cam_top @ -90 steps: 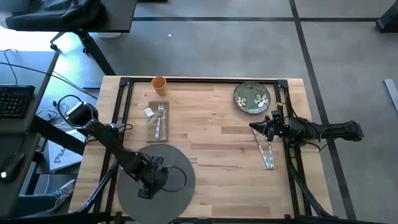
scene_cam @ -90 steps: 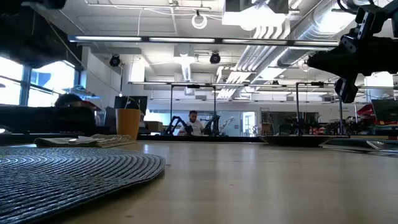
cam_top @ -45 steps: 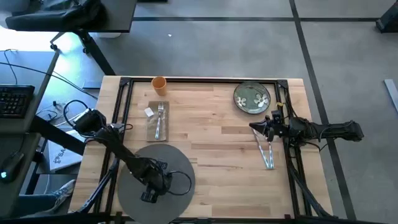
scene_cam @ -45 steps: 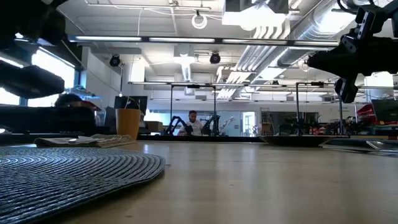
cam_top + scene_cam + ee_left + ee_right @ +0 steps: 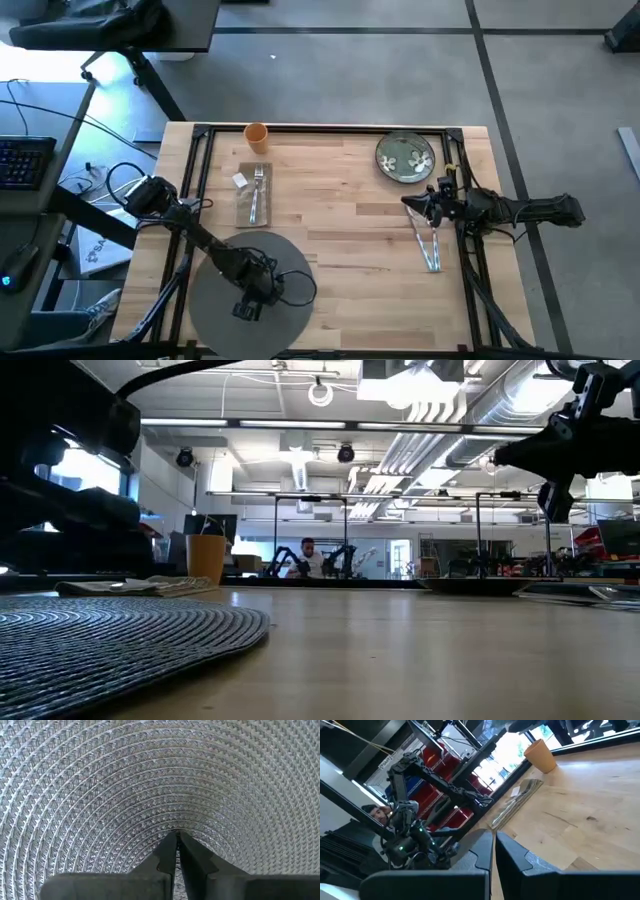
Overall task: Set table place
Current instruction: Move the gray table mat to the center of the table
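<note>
The wooden table [image 5: 340, 210] holds my dark woven placemat [image 5: 215, 305] at its near left edge. My left gripper [image 5: 177, 839], fingers clenched, presses down on it. My right gripper [image 5: 408, 205], also clenched, waits beside the green plate [image 5: 405, 157].

You get even daylight from above; ceiling lamps [image 5: 320, 393] glare in the low view, where the near placemat [image 5: 110, 650] blurs and the arms are silhouettes.

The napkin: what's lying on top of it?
A fork lies along the napkin, with a small white tag beside the fork's head. The knife and spoon lie far off, under the right gripper. Whatever is beneath the napkin is covered.
</note>
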You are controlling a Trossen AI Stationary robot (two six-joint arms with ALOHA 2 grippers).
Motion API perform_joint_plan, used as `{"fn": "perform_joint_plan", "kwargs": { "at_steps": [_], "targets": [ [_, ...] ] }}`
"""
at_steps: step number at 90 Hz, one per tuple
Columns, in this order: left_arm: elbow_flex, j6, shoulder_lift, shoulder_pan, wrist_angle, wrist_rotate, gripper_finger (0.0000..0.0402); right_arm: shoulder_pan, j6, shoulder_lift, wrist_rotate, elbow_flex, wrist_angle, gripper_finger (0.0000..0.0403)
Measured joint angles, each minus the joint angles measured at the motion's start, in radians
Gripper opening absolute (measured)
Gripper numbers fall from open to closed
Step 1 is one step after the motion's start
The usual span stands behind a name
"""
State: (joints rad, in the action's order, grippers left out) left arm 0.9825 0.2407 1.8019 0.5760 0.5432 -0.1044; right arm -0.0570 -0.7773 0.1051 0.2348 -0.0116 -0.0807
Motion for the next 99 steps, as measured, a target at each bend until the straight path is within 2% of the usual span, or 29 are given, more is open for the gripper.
{"fn": "perform_joint_plan", "kwargs": {
  "at_steps": [34,62,85,99],
  "targets": [
    [-0.002,-0.156,0.003,-0.208,-0.106,0.027,0.0005,0.0,0.0,0.0,-0.002,0.0,-0.005,0.0],
    [0.065,-0.33,0.011,-0.362,-0.174,0.046,0.0005,0.0,0.0,0.0,-0.003,0.0,-0.006,0.0],
    [0.131,-0.327,0.056,-0.377,-0.265,-0.014,0.0005,0.0,0.001,0.0,0.002,0.0,-0.006,0.0],
    [0.165,-0.323,0.085,-0.356,-0.176,-0.019,0.0005,0.0,0.001,0.0,0.004,0.0,-0.016,0.0]
  ]
}}
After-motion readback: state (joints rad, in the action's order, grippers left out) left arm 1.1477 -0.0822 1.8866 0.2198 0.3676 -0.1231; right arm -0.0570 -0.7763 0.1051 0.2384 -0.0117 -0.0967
